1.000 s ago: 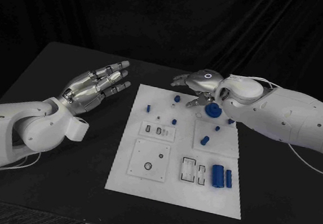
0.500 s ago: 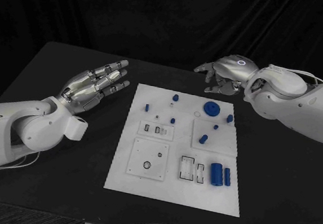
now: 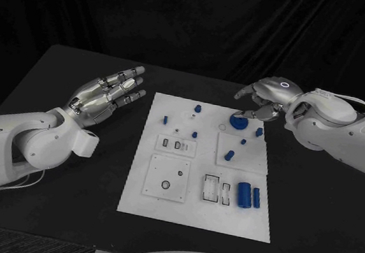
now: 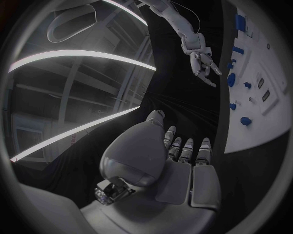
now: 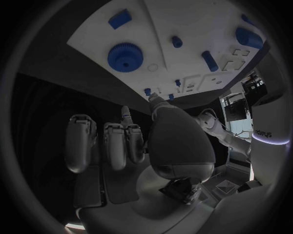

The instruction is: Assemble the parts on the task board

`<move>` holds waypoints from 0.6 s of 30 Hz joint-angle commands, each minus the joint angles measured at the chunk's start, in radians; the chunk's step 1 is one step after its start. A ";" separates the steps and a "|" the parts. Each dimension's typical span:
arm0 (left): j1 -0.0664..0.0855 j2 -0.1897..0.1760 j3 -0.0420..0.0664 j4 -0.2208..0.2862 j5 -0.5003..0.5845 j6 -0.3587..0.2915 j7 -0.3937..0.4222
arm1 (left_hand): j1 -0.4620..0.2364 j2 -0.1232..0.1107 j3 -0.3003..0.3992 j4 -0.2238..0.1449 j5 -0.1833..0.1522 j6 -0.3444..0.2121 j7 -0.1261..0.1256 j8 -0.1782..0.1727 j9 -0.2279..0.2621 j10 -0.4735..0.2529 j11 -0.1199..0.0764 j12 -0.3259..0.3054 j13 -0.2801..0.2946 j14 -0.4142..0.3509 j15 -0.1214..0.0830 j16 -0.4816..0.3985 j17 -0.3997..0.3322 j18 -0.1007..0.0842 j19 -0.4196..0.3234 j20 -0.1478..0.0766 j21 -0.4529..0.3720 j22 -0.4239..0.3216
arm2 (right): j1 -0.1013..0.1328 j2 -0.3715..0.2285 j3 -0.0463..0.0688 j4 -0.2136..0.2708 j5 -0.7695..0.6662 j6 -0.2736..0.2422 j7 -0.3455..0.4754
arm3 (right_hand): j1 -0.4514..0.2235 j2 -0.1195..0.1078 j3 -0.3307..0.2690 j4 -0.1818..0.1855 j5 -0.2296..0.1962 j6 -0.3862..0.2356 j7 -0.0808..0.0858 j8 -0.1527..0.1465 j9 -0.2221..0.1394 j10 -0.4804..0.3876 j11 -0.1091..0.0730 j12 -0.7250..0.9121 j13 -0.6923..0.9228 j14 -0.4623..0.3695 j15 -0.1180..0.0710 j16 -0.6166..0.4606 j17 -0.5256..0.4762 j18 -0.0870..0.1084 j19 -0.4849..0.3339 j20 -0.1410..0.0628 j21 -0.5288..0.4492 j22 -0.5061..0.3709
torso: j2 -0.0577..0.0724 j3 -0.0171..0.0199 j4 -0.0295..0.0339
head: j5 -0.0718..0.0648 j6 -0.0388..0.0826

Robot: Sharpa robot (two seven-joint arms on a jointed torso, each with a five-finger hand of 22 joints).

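You cannot confirm from the head view whether the right hand point(image 3: 267, 99) touches the blue gear point(image 3: 239, 120): its fingertips hang right at the gear's far edge and cover the contact point. In the right wrist view the gear point(image 5: 126, 57) lies flat on the board with open space between it and the curled fingers point(image 5: 114, 145), so read the hand as holding nothing. The smaller blue pegs point(image 3: 198, 109) at the far end of the white board point(image 3: 179, 213) can be told apart by shape.

Check the right hand's pose: it sits above the board's far right corner, palm down, fingers bent downward and close together. The left hand point(image 3: 105, 97) hovers over the black table point(image 3: 58, 211) beside the board's left edge, palm sideways, fingers straight and spread, holding nothing. The left wrist view shows the same flat, extended fingers point(image 4: 187, 148).

Note the large blue cylinder point(image 3: 244, 195) lying flat near the board's near right corner, with a thinner blue pin point(image 3: 256, 199) just beside it. A short blue peg point(image 3: 230, 154) rests on the raised square plate right of centre.

Compared with half a second ago, the right hand has come down from behind the board's far edge toward the gear. The left hand has stayed in place.
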 commanded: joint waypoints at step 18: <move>-0.002 0.003 0.001 -0.001 -0.002 0.024 0.005 | 0.011 0.001 0.010 -0.004 0.008 0.000 0.003 0.003 0.001 0.001 0.005 0.001 0.000 0.000 0.010 0.003 0.001 0.017 0.001 0.006 -0.006 -0.002 | -0.043 0.023 0.001 -0.048 0.017 0.058 -0.109 | 0.034 0.006 0.037 -0.009 0.066 -0.002 0.008 -0.016 -0.002 0.104 -0.002 0.003 0.263 0.104 -0.006 0.003 0.263 -0.017 0.025 0.000 0.018 0.195 | 0.004 0.0016 0.0022 | 0.002 -0.003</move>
